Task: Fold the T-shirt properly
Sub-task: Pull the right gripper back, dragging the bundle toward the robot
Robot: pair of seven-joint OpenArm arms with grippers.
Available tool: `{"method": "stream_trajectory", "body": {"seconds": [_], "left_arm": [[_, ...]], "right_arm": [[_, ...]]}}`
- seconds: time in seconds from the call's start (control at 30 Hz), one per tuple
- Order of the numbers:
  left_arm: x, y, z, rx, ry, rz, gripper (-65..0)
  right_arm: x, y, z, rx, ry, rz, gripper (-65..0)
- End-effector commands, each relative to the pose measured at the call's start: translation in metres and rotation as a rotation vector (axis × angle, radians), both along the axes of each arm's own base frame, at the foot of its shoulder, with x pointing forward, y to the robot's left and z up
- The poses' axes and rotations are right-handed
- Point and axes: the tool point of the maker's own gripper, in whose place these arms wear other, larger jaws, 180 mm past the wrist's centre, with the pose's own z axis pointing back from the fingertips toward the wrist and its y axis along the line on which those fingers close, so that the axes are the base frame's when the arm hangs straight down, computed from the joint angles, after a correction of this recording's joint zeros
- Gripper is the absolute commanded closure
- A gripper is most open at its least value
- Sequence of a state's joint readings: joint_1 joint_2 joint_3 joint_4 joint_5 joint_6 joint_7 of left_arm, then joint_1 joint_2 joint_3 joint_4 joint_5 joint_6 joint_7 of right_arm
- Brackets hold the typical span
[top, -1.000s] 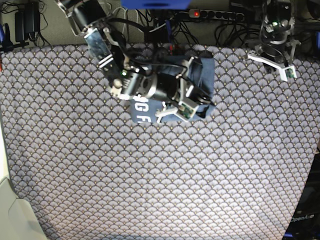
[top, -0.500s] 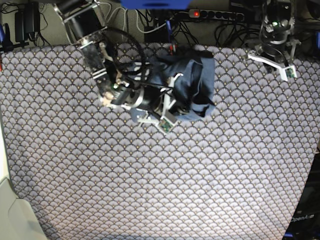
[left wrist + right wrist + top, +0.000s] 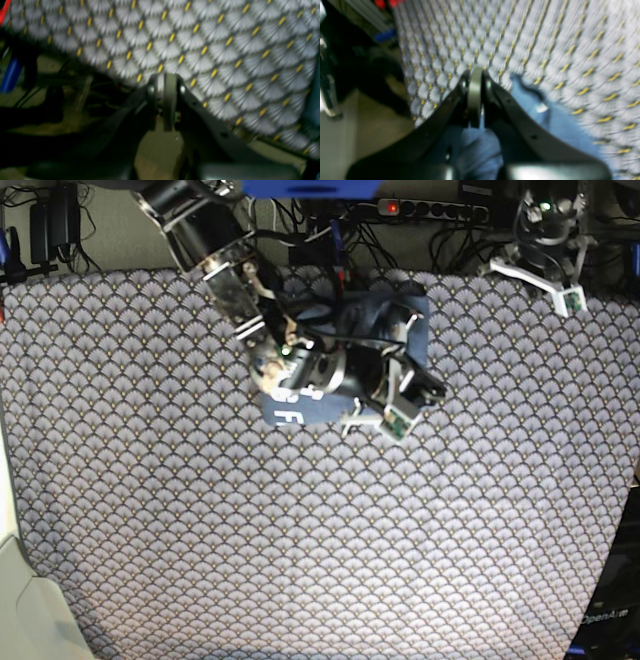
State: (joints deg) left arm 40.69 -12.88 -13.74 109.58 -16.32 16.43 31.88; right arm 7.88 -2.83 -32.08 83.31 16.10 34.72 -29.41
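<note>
The T-shirt (image 3: 345, 355) is lying bunched on the cloth (image 3: 300, 530), toward the cloth's far edge and about midway along it. The right arm (image 3: 225, 265) is reaching in from beyond the far edge, left of the T-shirt in the base view, and is crossing over the T-shirt's left part. The right gripper (image 3: 400, 402) is sitting over the T-shirt's near right corner, above it in the wrist view. The left gripper (image 3: 545, 280) is hanging well apart from the T-shirt, to its right, over the cloth's far right corner. A power strip (image 3: 430, 210) is lying behind the T-shirt, past the cloth's far edge.
</note>
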Motion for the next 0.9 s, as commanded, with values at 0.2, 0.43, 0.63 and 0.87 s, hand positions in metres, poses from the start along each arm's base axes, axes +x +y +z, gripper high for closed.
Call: {"method": "stream_trajectory", "body": {"seconds": [0.2, 0.43, 0.63, 0.87], "left_arm": [[0.002, -0.066, 0.005, -0.082, -0.008, -0.214, -2.7], [0.013, -0.12, 0.003, -0.171, -0.027, -0.315, -0.8], [0.029, -0.135, 0.008, -0.2, -0.068, -0.325, -0.8], [0.033, -0.132, -0.008, -0.196, -0.04, -0.308, -0.8]], "right_arm": [[0.012, -0.054, 0.024, -0.04, -0.141, -0.035, 0.0], [0.024, -0.132, 0.01, -0.099, -0.112, -0.235, 0.0], [0.013, -0.158, -0.002, -0.137, -0.088, -0.275, 0.0], [0.005, -0.177, -0.014, -0.162, -0.053, -0.314, 0.0]]}}
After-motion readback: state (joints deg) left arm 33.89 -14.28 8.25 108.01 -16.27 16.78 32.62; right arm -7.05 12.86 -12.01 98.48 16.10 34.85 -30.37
